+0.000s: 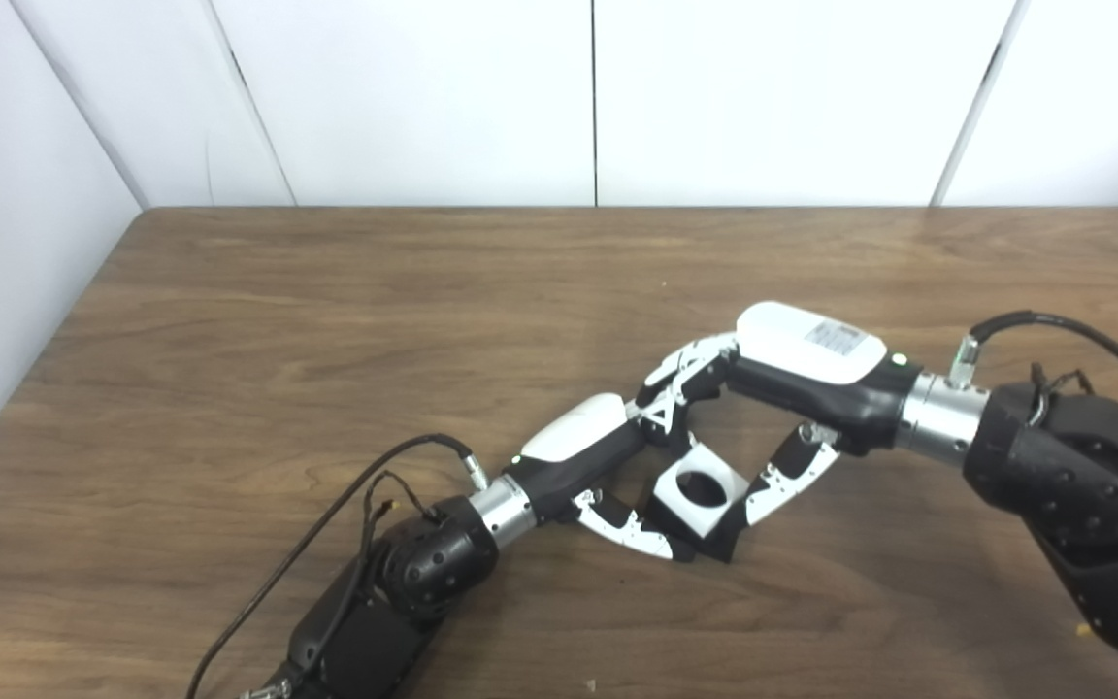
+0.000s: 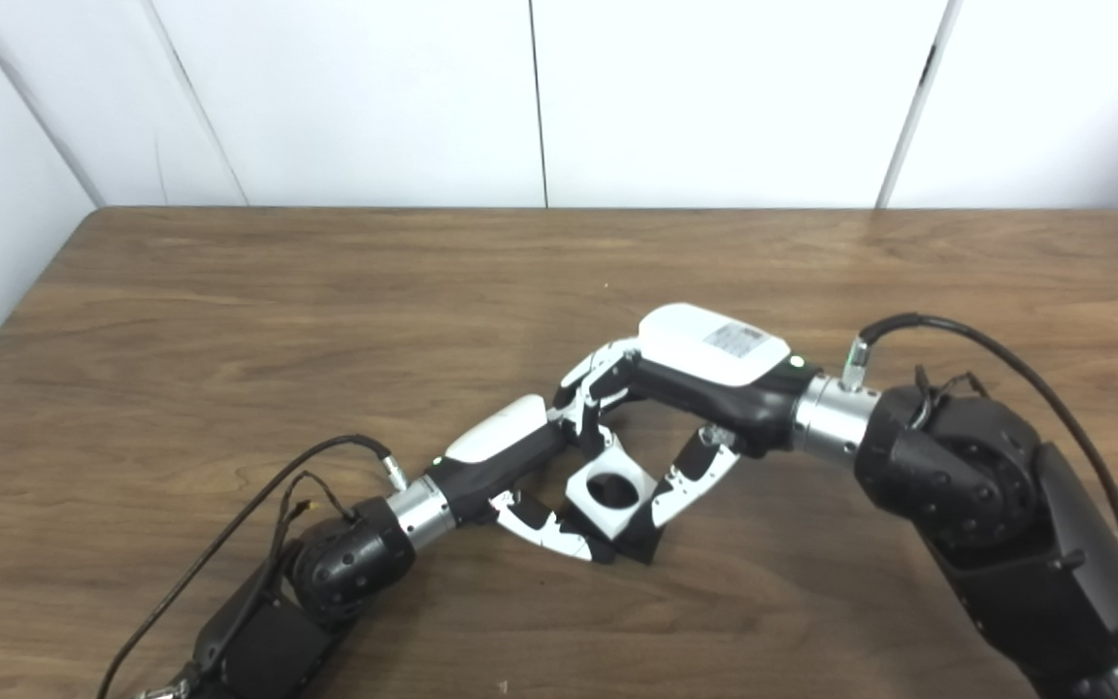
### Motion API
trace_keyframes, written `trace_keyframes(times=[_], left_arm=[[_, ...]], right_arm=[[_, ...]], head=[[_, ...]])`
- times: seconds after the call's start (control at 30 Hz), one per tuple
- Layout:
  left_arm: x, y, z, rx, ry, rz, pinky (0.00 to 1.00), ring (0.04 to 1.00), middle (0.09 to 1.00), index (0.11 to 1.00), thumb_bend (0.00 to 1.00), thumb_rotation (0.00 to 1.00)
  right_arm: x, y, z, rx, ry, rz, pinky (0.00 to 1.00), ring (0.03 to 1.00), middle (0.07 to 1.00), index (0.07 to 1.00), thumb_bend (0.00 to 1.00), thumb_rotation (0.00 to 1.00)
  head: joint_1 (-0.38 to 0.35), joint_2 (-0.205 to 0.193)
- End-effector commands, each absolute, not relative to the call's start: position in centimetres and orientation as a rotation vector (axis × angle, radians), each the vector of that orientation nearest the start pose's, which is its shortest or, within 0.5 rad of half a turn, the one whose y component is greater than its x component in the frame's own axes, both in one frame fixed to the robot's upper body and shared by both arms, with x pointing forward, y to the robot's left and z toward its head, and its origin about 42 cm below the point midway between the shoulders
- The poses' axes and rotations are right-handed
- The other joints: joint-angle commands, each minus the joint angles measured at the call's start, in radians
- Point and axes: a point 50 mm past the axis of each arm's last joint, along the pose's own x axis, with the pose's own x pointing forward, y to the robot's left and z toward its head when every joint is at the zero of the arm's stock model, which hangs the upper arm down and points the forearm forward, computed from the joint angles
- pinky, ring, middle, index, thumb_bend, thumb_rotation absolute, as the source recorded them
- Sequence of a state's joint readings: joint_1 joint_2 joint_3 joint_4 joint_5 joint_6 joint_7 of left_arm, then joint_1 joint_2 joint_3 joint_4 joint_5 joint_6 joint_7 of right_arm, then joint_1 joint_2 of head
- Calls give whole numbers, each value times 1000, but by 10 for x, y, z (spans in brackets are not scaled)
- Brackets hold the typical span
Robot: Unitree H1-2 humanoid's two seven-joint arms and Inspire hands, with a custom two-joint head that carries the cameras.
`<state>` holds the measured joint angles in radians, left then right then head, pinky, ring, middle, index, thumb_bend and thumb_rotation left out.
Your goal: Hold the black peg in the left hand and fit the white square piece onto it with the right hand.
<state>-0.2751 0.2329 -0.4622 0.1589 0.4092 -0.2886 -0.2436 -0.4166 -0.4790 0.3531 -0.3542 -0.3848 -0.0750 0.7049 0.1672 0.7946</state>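
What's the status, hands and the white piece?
Left hand and right hand both closed in around white square piece, round hole facing up. Black peg mostly hidden, seating unclear. Table around them unobstructed.

Wooden table (image 1: 326, 320) is bare on its far half and whole left side, giving open room to pass. Near the front centre, left hand (image 1: 598, 466) and right hand (image 1: 792, 388) meet, fingers crowded round the white square piece (image 1: 700, 490), no gap btwn them. White wall panels (image 1: 423, 97) close the far edge and left side.
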Motion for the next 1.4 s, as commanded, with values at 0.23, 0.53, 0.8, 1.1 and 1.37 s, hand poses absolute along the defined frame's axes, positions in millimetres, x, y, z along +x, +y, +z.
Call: trace_keyframes(times=[0.23,0.53,0.8,1.1,1.37], left_arm=[[330,139,110,806,-288,-818,1000,1000,1000,491,520,78],[327,145,109,802,-273,-819,1000,1000,1000,491,520,78],[325,147,110,802,-265,-820,1000,1000,1000,491,521,75],[325,146,111,802,-265,-822,1000,1000,1000,491,521,76],[325,142,110,795,-273,-822,1000,1000,1000,491,521,76]], right_arm=[[334,-188,280,-1120,-601,926,780,811,769,482,517,136],[336,-195,282,-1143,-576,918,780,808,773,482,517,136],[338,-199,285,-1156,-561,903,781,805,774,483,517,135],[341,-205,285,-1152,-556,890,747,799,769,482,516,136],[343,-208,279,-1149,-520,882,764,806,775,483,516,136]], head=[[1,6],[-19,8],[-29,14],[-31,17],[-26,17]])
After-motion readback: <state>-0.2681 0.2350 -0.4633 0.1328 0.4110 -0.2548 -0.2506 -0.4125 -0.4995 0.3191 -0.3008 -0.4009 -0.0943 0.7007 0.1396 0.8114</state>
